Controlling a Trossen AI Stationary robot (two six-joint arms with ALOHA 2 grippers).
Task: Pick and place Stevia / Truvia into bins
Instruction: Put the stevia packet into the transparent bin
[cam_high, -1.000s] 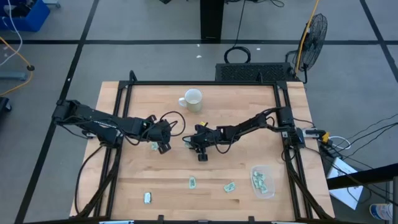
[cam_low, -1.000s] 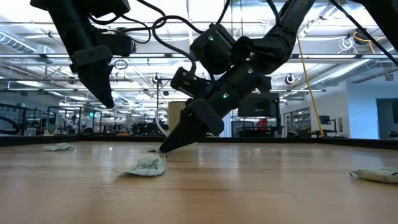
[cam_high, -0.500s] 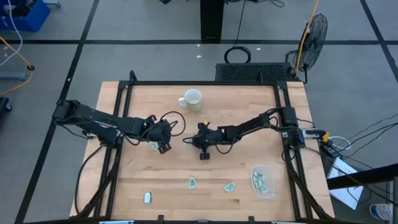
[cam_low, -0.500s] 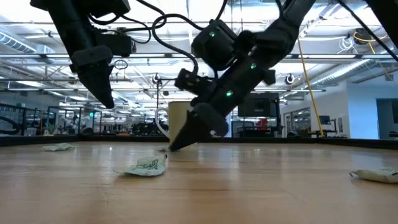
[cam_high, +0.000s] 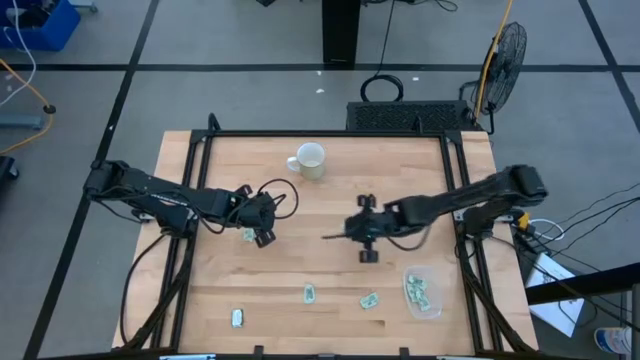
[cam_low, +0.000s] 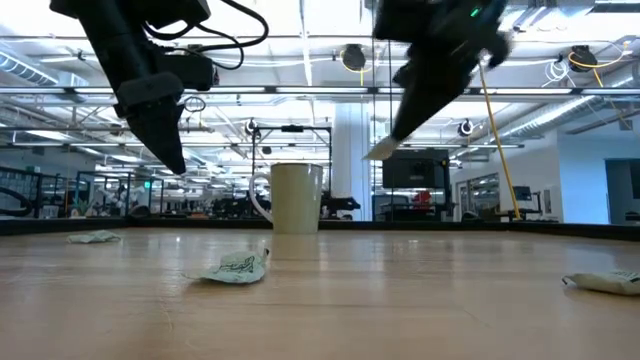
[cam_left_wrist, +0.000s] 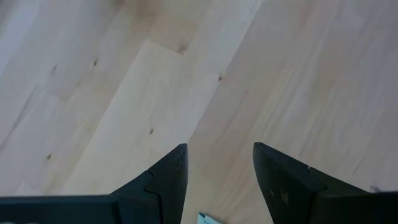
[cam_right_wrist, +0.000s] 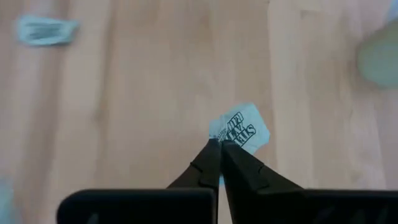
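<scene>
Down at the near edge of the table, three Stevia packets are lying loose: one at the left, one in the middle, one toward the right, all waiting their turn. Just beside that last one, the clear bin is sitting at the near right corner, already holding a few packets, so it is within easy reach of the right arm. Moving up the table, the right gripper is hanging above the wood with its fingers pinched together on a held packet, gripping only one corner so the paper is sticking out past the tips; I judge it is carrying this one toward the bin. Off to the left, the left gripper is hovering with its fingers spread apart and nothing between them, right over another packet whose corner is peeking in beneath, looking poised for a pick. Farthest back, the white mug is standing alone, well apart from the action.
</scene>
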